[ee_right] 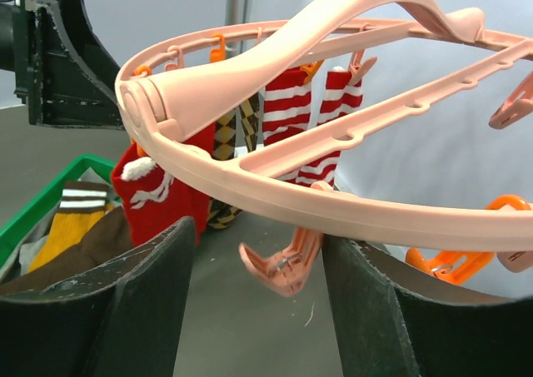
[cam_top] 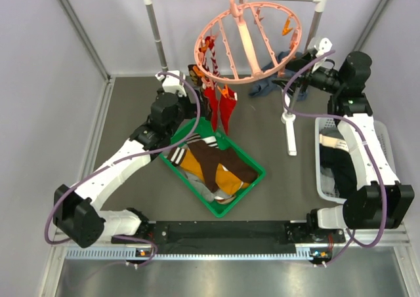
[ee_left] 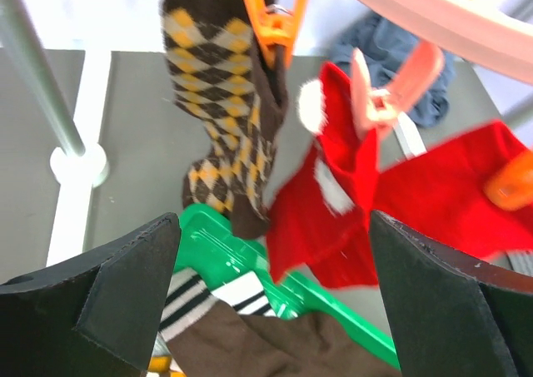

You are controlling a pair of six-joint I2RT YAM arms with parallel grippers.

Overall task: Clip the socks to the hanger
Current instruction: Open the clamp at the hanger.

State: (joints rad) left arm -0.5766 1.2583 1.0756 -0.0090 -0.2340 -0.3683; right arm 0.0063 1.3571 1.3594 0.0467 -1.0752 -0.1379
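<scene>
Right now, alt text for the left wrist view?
An argyle sock hangs from an orange clip, red socks clipped to its right. Below, a green tray holds brown and striped socks; the open left tool frames the bottom.

The left arm (cam_top: 125,159) rises from its base at the near left and stretches far and rightward, its elbow low and its wrist up toward the far centre. The left gripper (ee_left: 275,227) has its jaws spread wide. The right arm (cam_top: 364,146) stands steeply from the near right, with its forearm bent leftward at the far end. The right gripper (ee_right: 258,235) is only partly open, its black fingers (ee_right: 141,302) some way apart.
</scene>
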